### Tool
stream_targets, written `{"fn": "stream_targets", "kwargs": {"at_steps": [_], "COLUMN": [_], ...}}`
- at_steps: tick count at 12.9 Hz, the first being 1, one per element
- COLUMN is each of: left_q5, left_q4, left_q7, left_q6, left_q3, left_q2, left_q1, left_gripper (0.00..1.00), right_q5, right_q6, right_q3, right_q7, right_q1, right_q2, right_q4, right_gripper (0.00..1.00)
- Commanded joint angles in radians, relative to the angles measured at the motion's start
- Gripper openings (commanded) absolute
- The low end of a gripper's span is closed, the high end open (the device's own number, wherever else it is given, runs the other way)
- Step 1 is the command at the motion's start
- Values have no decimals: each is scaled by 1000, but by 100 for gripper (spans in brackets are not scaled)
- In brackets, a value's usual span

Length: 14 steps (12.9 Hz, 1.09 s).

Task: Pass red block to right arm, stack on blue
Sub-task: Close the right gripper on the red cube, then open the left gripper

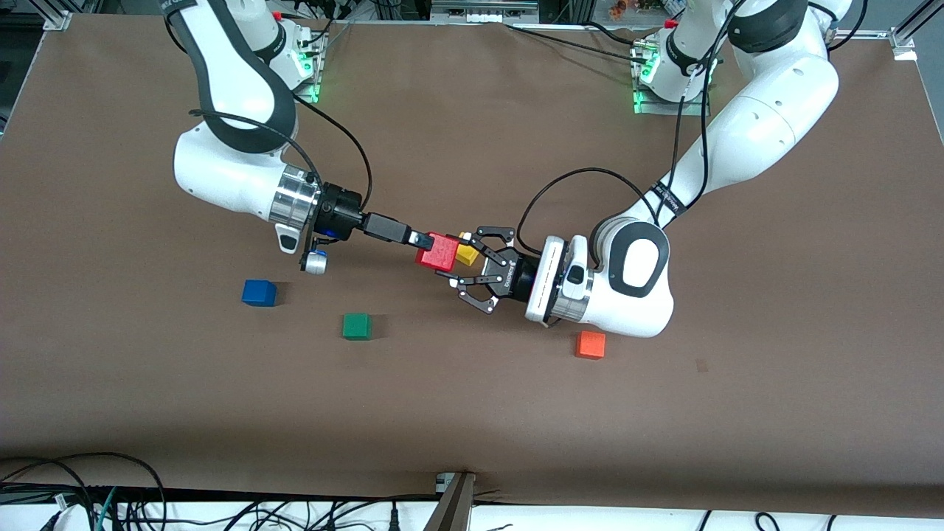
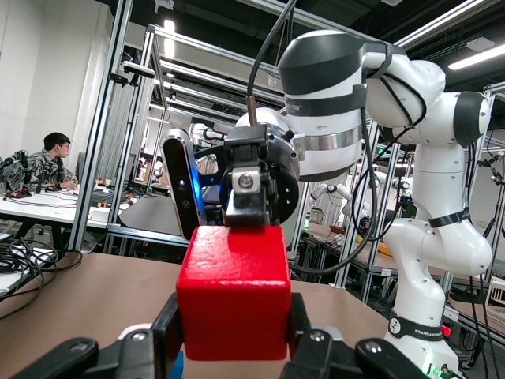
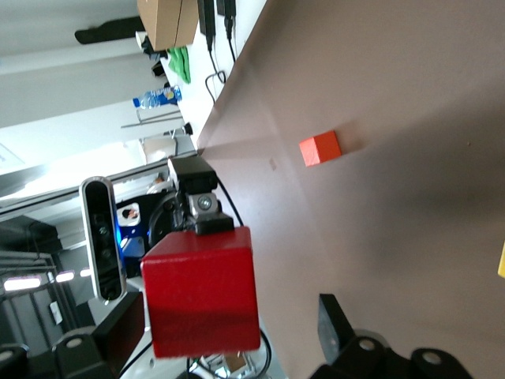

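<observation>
Over mid-table, front view: red block [image 1: 440, 251] is held off the surface, clamped in the left gripper [image 1: 457, 258], whose claw fingers are closed on it. Right gripper [image 1: 428, 243] meets it from the right arm's end, slim fingers at the block. Yellow cube [image 1: 467, 253] sits on the table [image 1: 472, 413] just beside the handover point. Blue cube [image 1: 259, 293] stands toward the right arm's end, nothing on top, bare cloth all round it. Green cube [image 1: 357, 326] is near it, nearer the camera, not touching. Orange cube [image 1: 590, 344] lies by the left arm's wrist. All cubes are well in from the table edges.

Left wrist view: red block [image 2: 233, 292] fills the centre, claw fingers [image 2: 167, 324] pressed on both its sides. Right gripper's body sits straight above it. No cubes show here.

Right wrist view: right gripper [image 3: 225, 324] straddles the red block [image 3: 201, 292]; fingers [image 3: 331, 316] apart, a clear gap on that side, so no clamp. Only this view shows that gap. Orange cube [image 3: 319, 148] shows on open cloth.
</observation>
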Motion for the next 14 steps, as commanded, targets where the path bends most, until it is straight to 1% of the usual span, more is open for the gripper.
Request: {"fn": "stream_targets", "kwargs": {"at_steps": [1, 2, 3, 4, 5, 7, 11, 12, 13, 14], "left_q5": [-29, -29, -29, -34, -35, -37, -51, -52, -58, -54], "left_q4": [-9, -9, -9, -10, -10, -10, -10, -12, -13, -13], "left_q7": [0, 0, 0, 0, 1, 0, 3, 4, -2, -6], "left_q6": [11, 11, 11, 11, 11, 11, 11, 11, 5, -4], "left_q3": [-4, -4, -4, -4, -6, -6, -4, -6, -6, -4], "left_q2": [-13, -13, -13, -13, -13, -13, -13, -13, -13, -14], "left_q1": [4, 4, 4, 4, 4, 8, 10, 16, 22, 37], "left_gripper": [0, 0, 0, 0, 0, 0, 0, 57, 100, 100], "right_q5": [32, 32, 32, 32, 32, 32, 34, 34, 32, 32], "right_q6": [94, 100, 100, 100, 100, 100, 99, 99, 99, 99], "right_q3": [0, 0, 0, 0, -1, -1, -1, -1, -1, -1], "right_q7": [-29, -29, -29, -27, -26, -15, -10, -10, -10, -12], "right_q1": [59, 59, 59, 59, 57, 57, 57, 57, 57, 57], "right_q2": [24, 24, 24, 22, 22, 19, 14, 14, 11, 10], "right_q4": [33, 33, 33, 33, 33, 36, 38, 38, 38, 38], "right_gripper": [80, 52, 36, 24, 18, 14, 12, 12, 12, 12]}}
